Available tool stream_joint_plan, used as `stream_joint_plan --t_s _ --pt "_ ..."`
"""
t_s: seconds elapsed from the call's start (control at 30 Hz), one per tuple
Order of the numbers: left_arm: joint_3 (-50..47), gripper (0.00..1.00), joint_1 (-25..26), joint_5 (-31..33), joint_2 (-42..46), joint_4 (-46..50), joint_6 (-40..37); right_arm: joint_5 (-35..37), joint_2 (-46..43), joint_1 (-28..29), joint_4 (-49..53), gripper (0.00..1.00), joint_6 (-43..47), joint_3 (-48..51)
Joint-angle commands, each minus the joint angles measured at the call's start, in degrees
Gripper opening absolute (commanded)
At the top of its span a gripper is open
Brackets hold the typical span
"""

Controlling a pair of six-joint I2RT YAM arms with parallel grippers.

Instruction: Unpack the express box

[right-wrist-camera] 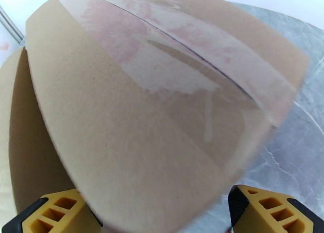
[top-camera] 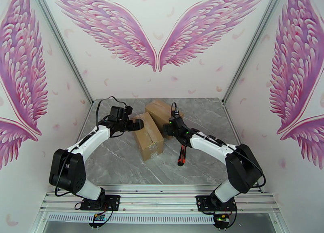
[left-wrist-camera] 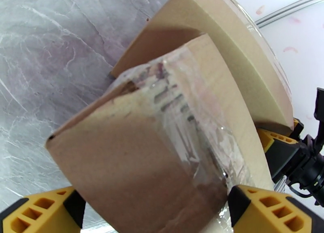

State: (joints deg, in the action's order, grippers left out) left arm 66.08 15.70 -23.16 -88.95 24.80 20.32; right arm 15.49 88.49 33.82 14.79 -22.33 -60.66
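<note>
L pincer [left-wrist-camera: 157, 203] spread wide astride taped box [left-wrist-camera: 121, 149], R pincer [right-wrist-camera: 160, 205] wide at 2nd box [right-wrist-camera: 141, 108]; red tool [top-camera: 182, 155] on table [top-camera: 121, 161].

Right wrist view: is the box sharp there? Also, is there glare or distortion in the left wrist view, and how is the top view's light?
Right wrist view: the cardboard box is soft and smeared along its right edge, sides bowed by the lens. Left wrist view: the clear tape glares white, box edges bow. Top view: even light, faint shadows, sharp.
</note>
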Motion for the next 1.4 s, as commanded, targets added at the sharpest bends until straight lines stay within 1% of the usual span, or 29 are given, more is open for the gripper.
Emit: stream_joint_plan --t_s 0.0,0.1,0.23,0.37,0.47,0.6,0.77,0.87,1.03,1.37 --pt "1.6 0.99 -0.1 -1.3 1.4 3.0 -3.4 -1.6 -7.8 0.5 9.4 0.88 2.9 -0.8" --pt "1.1 0.99 0.0 -1.2 2.5 3.6 -4.1 -3.0 -12.3 0.5 15.8 0.88 1.0 0.4" --pt "-0.3 0.99 0.6 -0.3 6.2 2.9 -4.4 -3.6 -16.4 0.5 21.2 0.86 -2.3 4.9" --pt "-1.7 0.99 2.8 3.7 10.0 2.3 -5.9 -5.8 -15.3 0.4 25.3 0.83 -5.3 8.6" --pt "-2.3 0.99 5.1 7.5 12.0 2.8 -7.4 -5.7 -13.4 0.4 27.7 0.79 -9.1 11.1" --pt "-3.9 0.99 7.6 10.7 14.7 2.1 -8.0 -8.2 -12.7 0.2 25.9 0.77 -12.7 14.7" --pt "-5.2 0.99 9.7 12.6 16.3 1.4 -7.8 -9.5 -6.2 -0.3 23.4 0.75 -12.9 13.7" --pt "-6.0 0.99 10.5 13.1 17.0 1.3 -7.5 -12.0 -3.2 -1.1 20.4 0.73 -13.0 13.4" --pt "-8.0 0.99 11.4 14.0 18.3 0.6 -6.7 -12.0 0.9 -2.1 18.2 0.71 -13.3 12.3" --pt "-9.0 0.99 12.3 15.3 18.9 -0.4 -5.5 -12.5 4.7 -4.3 16.3 0.62 -11.4 10.7"
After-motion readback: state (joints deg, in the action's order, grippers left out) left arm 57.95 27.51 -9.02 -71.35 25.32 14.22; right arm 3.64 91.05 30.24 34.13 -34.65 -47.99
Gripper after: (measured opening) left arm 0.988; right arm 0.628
